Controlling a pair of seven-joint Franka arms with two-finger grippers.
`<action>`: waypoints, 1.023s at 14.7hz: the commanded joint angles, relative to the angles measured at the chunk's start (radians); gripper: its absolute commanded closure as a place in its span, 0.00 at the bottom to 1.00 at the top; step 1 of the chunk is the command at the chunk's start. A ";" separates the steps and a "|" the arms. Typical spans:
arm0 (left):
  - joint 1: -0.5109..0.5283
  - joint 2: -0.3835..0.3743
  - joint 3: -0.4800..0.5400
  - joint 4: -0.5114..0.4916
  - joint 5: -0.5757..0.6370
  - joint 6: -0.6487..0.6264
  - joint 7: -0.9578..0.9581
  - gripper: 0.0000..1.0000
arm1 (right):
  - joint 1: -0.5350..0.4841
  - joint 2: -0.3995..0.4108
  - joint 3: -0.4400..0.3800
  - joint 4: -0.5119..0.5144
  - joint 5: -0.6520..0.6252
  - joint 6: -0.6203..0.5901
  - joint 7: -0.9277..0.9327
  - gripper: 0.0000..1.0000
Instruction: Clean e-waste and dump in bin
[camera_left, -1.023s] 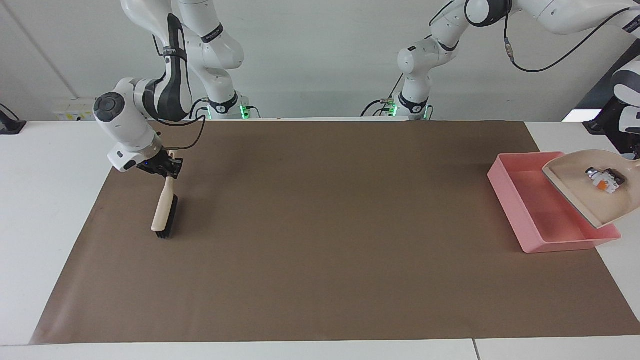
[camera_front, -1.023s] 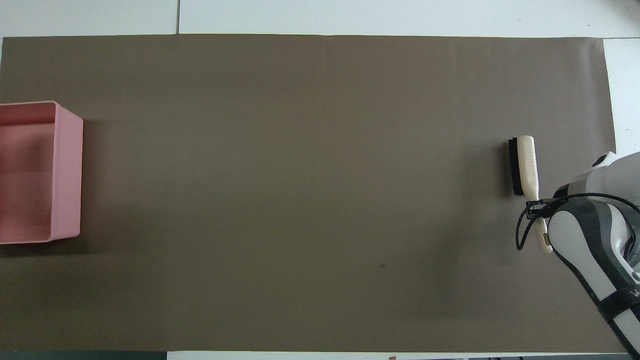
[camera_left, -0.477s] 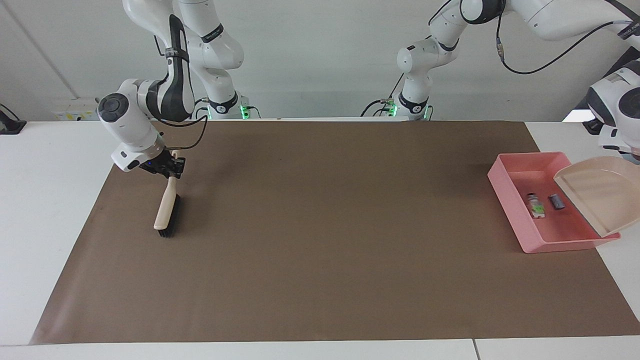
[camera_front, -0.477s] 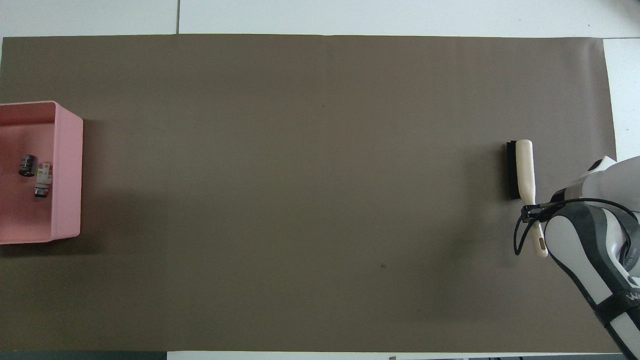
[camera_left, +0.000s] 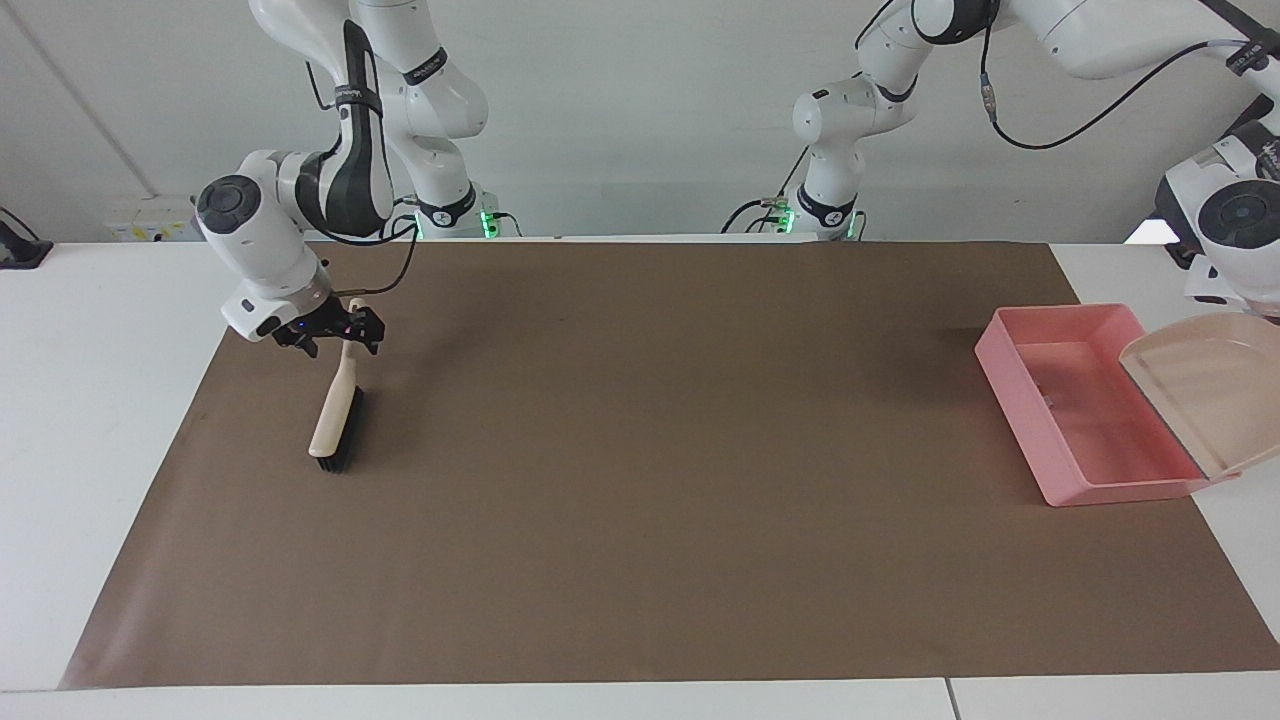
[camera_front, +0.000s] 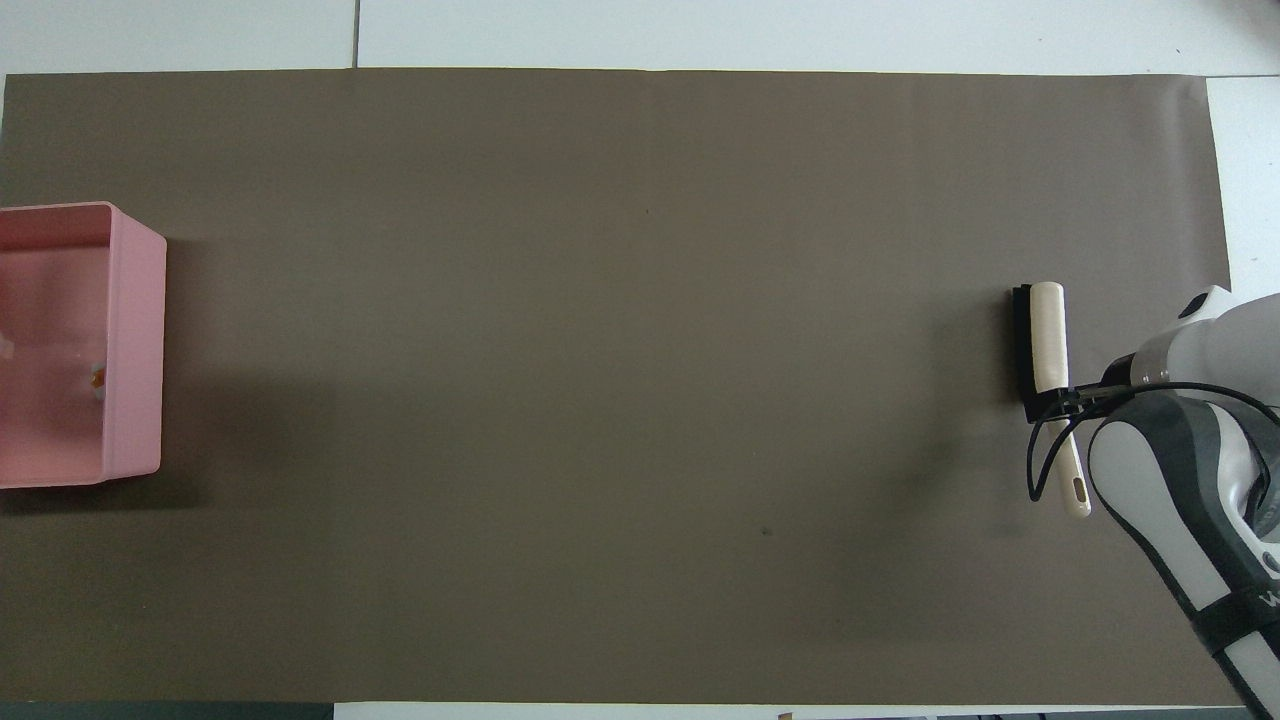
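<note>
The right tool has its fingers apart around the brush handle. The dustpan tilts over the bin; the left tool is out of sight.

**Almost no readable text**

The right arm carries pale lettering on its black band at the lower edge of the overhead view, but only a fragment like "W" shows and no word can be made out. The bands on the arms in the facing view bear marks too small to read.
</note>
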 joint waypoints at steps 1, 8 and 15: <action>-0.017 -0.061 -0.004 -0.003 -0.041 -0.003 0.071 1.00 | 0.003 -0.019 0.006 0.113 -0.008 -0.041 -0.013 0.00; -0.039 -0.086 -0.003 0.032 -0.530 -0.183 0.267 1.00 | 0.060 0.047 0.007 0.524 -0.015 -0.397 0.290 0.00; -0.279 -0.139 -0.001 -0.071 -0.700 -0.265 0.225 0.98 | 0.086 0.110 0.007 0.680 -0.009 -0.563 0.331 0.00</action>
